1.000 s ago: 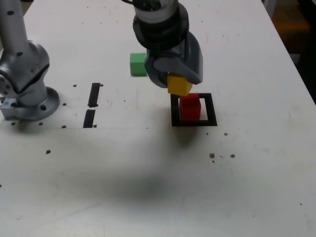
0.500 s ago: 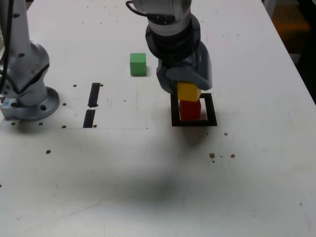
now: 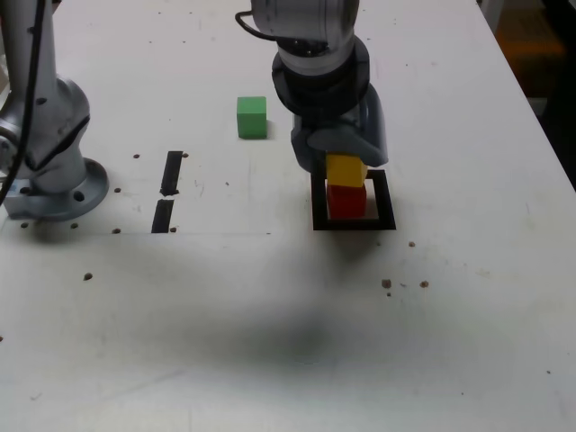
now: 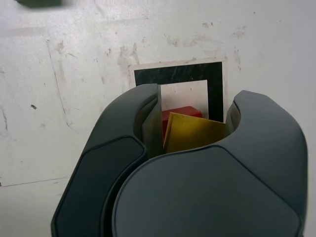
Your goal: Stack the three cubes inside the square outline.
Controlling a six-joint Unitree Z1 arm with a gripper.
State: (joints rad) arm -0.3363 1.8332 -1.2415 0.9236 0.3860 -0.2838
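Specks of dark debris (image 3: 387,284) are lying on the near part of the white worktop (image 3: 270,342), and a soft shadow is spreading across the bare surface in front of them.

Beyond that, the square outline (image 3: 353,223) of black tape is lying flat on the worktop, towards the exterior view's right. The red cube (image 3: 346,201) is sitting inside it on the white centre. The yellow cube (image 3: 346,170) is sitting on top of the red one, or just above it; whether the two are touching cannot be told. In the wrist view the yellow cube (image 4: 192,132) is appearing slightly turned against the red cube (image 4: 180,114) under it, with the tape frame (image 4: 215,94) showing around both.

The hand (image 3: 343,157) is pointing down over the stack and is clamped on the yellow cube, its dark jaws pressing against the cube's two sides. From the wrist camera the hand (image 4: 195,140) is filling most of the picture, with the cube pinched between its halves.

At the exterior view's left, two short black strips (image 3: 167,191) are lying end to end, and past them the grey base of the arm (image 3: 49,162) is standing on the worktop.

Farther back, the green cube (image 3: 251,117) is resting alone on the worktop, well apart from the outline and to the left of the arm in the exterior view.
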